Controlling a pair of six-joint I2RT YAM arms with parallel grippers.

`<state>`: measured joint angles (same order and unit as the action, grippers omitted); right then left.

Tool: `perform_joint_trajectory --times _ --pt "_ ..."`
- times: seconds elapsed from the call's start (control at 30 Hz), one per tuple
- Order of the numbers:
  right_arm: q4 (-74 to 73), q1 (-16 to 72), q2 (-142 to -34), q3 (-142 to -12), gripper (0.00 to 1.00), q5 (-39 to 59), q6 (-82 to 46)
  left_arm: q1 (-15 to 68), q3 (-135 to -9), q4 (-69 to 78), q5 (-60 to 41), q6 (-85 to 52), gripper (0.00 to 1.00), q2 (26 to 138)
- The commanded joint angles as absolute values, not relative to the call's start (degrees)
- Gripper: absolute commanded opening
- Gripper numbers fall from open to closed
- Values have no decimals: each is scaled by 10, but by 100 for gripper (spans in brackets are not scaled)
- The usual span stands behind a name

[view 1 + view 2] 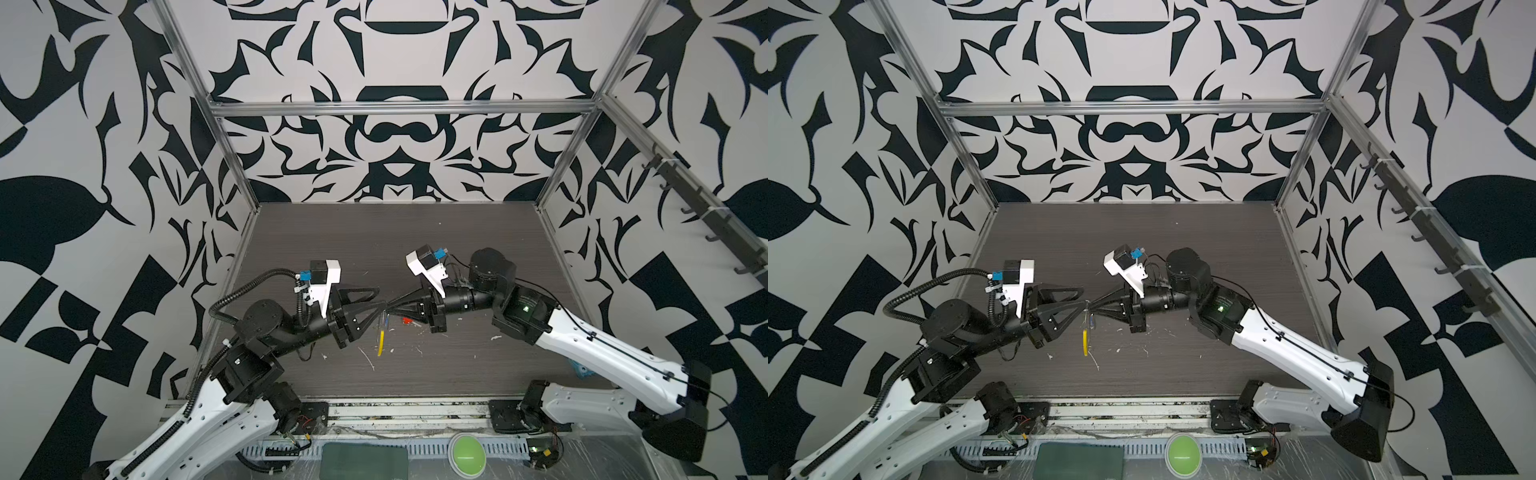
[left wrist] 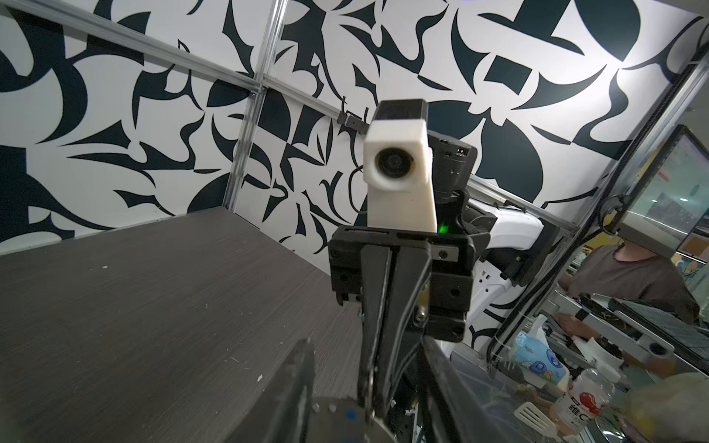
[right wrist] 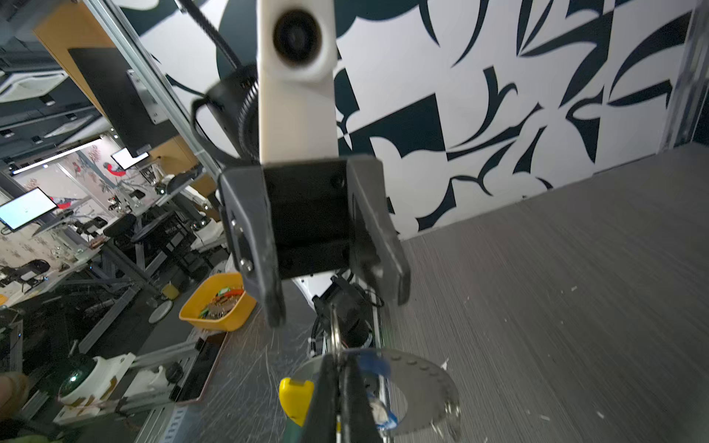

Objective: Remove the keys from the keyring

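Note:
The keyring hangs in the air over the table's middle, and its yellow sleeve (image 1: 380,343) (image 1: 1086,343) points down. My right gripper (image 1: 390,306) (image 3: 337,358) is shut on the thin metal ring (image 3: 335,333). In the right wrist view the yellow sleeve (image 3: 295,395), a blue key head (image 3: 370,360) and a flat grey notched arc (image 3: 422,383) sit around its fingertips. The blue key (image 1: 387,322) dangles by the sleeve. A red-orange key (image 1: 406,321) lies on the table under the right fingers. My left gripper (image 1: 381,300) (image 3: 333,295) (image 2: 366,341) is open, tip to tip with the right one.
White scraps (image 1: 368,359) litter the dark wood-grain table (image 1: 457,365). A green dome button (image 1: 467,454) and a dark green pad (image 1: 365,461) sit at the front rail. A light-blue item (image 1: 579,368) lies at the table's right edge. A yellow bin (image 3: 216,303) stands outside the cell.

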<state>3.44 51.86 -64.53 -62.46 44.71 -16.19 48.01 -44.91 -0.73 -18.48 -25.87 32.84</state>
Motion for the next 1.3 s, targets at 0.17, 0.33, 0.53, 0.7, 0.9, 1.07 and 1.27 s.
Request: perform_joint_trajectory --times 0.17,0.33,0.53,0.7,0.9,1.07,1.27 --pt "247 520 -644 -737 0 457 -53 480 -581 -249 -231 -199 39 380" --pt "336 520 -675 -793 0 460 -16 480 -641 -345 -274 -170 36 434" --pt "398 520 -701 -834 0 453 6 480 -677 -401 -290 -153 32 471" --pt "409 520 -705 -842 0 443 9 480 -684 -403 -300 -148 25 478" --pt "410 520 -710 -846 0 440 6 480 -685 -396 -312 -147 22 488" --pt "416 520 -716 -852 0 441 6 479 -686 -389 -320 -146 19 497" --pt "415 520 -719 -856 0 440 4 480 -685 -381 -330 -145 14 506"
